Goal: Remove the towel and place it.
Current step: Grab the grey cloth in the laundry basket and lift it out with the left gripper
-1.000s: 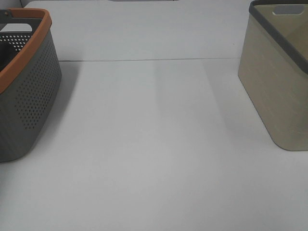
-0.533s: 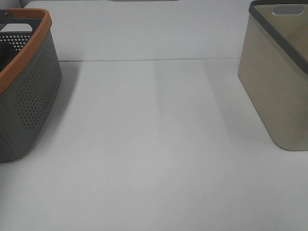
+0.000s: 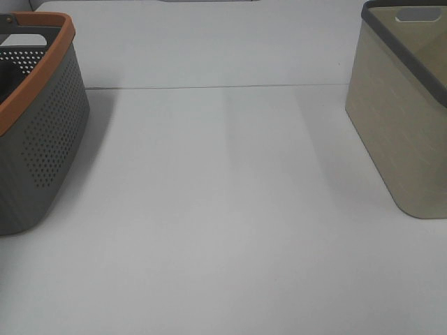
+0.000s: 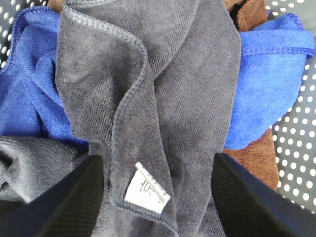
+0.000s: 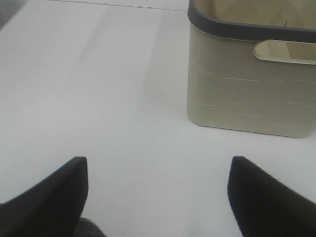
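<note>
Towel (image 4: 163,98), soft dark grey cloth, on blue cloths (image 4: 29,108).
Left gripper (image 4: 158,163) part open over it; right gripper (image 5: 158,163) part open too.

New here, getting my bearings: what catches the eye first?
A dark towel with a white tag lies crumpled on blue cloths in the left wrist view. From above, a grey perforated basket with an orange rim stands at the left of the table, a beige basket at the right.
</note>
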Tool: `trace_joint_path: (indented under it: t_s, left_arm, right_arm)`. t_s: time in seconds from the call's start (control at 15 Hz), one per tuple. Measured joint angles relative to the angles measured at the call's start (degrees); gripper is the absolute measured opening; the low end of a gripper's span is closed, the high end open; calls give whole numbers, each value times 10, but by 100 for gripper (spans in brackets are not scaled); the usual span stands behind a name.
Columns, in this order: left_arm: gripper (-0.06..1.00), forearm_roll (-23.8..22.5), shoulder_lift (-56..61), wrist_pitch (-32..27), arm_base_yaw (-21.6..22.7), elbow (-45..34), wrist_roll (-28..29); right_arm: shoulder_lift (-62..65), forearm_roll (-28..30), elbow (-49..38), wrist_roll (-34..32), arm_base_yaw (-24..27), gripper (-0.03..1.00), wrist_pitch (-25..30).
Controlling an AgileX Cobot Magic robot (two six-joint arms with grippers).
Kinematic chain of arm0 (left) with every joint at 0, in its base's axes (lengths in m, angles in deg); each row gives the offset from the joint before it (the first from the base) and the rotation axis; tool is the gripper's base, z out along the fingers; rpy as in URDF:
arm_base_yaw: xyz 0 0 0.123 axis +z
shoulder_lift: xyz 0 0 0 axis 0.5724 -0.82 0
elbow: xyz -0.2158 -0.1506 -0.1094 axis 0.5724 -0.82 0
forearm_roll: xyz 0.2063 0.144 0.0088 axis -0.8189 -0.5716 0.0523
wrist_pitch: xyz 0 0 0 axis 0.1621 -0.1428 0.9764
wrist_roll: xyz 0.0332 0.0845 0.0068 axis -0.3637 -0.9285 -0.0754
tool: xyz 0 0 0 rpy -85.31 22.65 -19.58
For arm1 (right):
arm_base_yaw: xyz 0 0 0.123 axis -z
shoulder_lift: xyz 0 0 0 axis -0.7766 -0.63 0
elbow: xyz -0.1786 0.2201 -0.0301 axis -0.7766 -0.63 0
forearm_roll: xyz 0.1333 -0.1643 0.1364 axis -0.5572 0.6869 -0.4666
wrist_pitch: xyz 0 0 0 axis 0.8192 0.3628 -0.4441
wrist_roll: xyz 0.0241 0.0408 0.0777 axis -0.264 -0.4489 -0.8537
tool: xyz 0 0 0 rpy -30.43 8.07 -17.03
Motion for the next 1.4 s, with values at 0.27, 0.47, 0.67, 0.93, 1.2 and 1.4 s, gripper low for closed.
trace_joint_path:
  t_s: [0.27, 0.47, 0.67, 0.93, 1.2, 1.4]
  left_arm:
    - [61, -10, 21, -30, 0, 0, -5]
    - [61, -16, 21, -29, 0, 0, -1]
    - [57, -13, 21, -14, 0, 0, 2]
    - [55, -13, 5, -11, 0, 0, 9]
    - [54, -9, -12, -2, 0, 0, 10]
    - [51, -7, -26, 5, 0, 0, 11]
  right_arm:
    - [0, 0, 0, 0, 0, 74, 0]
    - [0, 0, 0, 0, 0, 74, 0]
    - [0, 0, 0, 0, 0, 74, 0]
    - [0, 0, 0, 0, 0, 74, 0]
    - [0, 0, 0, 0, 0, 74, 0]
    - [0, 0, 0, 0, 0, 74, 0]
